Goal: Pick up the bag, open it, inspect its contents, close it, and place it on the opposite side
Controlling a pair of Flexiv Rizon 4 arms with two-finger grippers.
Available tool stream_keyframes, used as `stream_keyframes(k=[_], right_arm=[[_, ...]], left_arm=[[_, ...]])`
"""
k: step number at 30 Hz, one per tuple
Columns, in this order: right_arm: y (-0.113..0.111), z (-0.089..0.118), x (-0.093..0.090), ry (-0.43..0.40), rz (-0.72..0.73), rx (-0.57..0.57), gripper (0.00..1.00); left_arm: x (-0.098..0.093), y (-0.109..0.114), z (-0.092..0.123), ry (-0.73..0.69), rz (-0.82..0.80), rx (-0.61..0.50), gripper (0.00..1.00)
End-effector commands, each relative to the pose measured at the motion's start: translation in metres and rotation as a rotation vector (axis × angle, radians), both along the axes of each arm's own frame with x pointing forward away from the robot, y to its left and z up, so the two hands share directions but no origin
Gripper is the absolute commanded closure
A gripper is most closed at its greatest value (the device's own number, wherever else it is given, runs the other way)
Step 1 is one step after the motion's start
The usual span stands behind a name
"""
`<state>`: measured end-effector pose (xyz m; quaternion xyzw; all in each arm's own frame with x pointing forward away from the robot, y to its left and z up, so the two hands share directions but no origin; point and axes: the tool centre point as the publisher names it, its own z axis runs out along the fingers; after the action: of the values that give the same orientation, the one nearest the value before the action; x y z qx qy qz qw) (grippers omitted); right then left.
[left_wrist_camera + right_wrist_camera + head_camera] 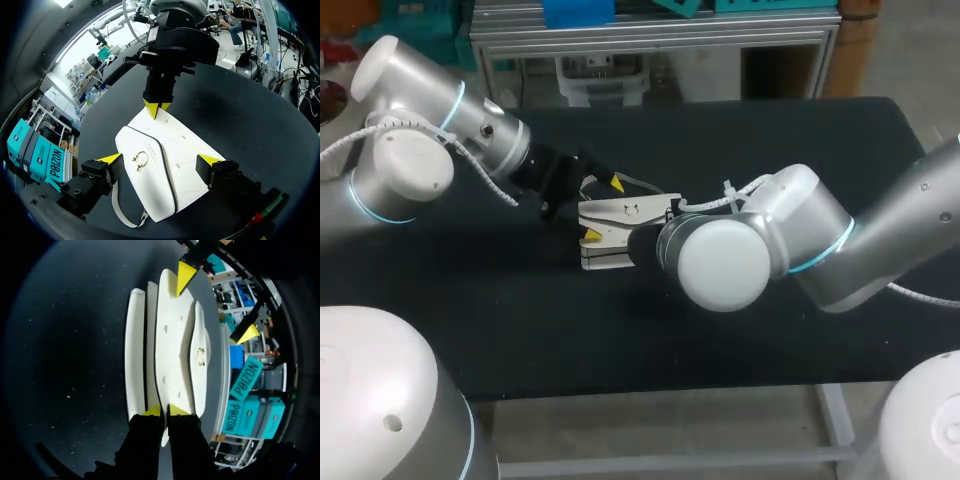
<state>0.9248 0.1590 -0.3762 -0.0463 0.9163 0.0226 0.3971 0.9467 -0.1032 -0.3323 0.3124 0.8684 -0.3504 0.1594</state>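
A white bag point(625, 212) with a small gold clasp point(140, 160) lies flat on the black table point(770, 150), near its middle. My left gripper point(160, 160) is open, one yellow fingertip on each side of the bag's near end, neither pressing it. From the other side, my right gripper point(165, 411) pinches a thin edge of the bag point(172, 340) between its nearly closed yellow tips. The left wrist view shows that right gripper point(157, 106) at the bag's far edge. In the head view my right wrist point(720, 260) hides its fingers.
The bag's white strap point(120, 210) loops on the table beside my left finger. Bare black tabletop surrounds the bag on all sides. The table's front edge point(670, 392) runs below both arms.
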Motion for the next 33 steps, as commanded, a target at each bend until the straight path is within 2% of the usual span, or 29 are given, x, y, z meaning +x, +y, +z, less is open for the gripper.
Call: stream_keyframes(k=[1,7,8,10,13,14,16,27,33], right_arm=[[-0.003,-0.006,-0.004,-0.187,0.011,0.044,1.0],[-0.002,-0.007,-0.005,-0.176,0.013,0.056,1.0],[-0.002,-0.007,-0.005,-0.176,0.013,0.056,1.0],[-0.002,-0.007,-0.005,-0.176,0.013,0.056,1.0],[-0.002,-0.007,-0.005,-0.176,0.013,0.056,1.0],[-0.002,-0.007,-0.005,-0.176,0.013,0.056,1.0],[-0.002,-0.007,-0.005,-0.176,0.013,0.056,1.0],[-0.002,-0.007,-0.005,-0.176,0.013,0.056,1.0],[-0.002,-0.007,-0.005,-0.176,0.013,0.056,1.0]], left_arm=[[-0.005,-0.003,0.002,-0.05,-0.014,-0.035,0.0],[-0.004,-0.014,0.0,-0.176,-0.03,-0.033,0.0],[-0.004,-0.015,-0.001,-0.197,-0.04,-0.033,0.05],[-0.003,-0.016,-0.003,-0.231,-0.044,-0.04,0.36],[-0.004,-0.016,-0.006,-0.255,-0.048,-0.058,0.43],[-0.006,-0.016,-0.007,-0.266,-0.049,-0.064,0.53],[-0.006,-0.017,-0.01,-0.286,-0.047,-0.06,0.64],[0.001,-0.017,-0.023,-0.37,-0.086,-0.072,0.62],[0.009,-0.02,-0.03,-0.432,-0.077,-0.073,0.65]])
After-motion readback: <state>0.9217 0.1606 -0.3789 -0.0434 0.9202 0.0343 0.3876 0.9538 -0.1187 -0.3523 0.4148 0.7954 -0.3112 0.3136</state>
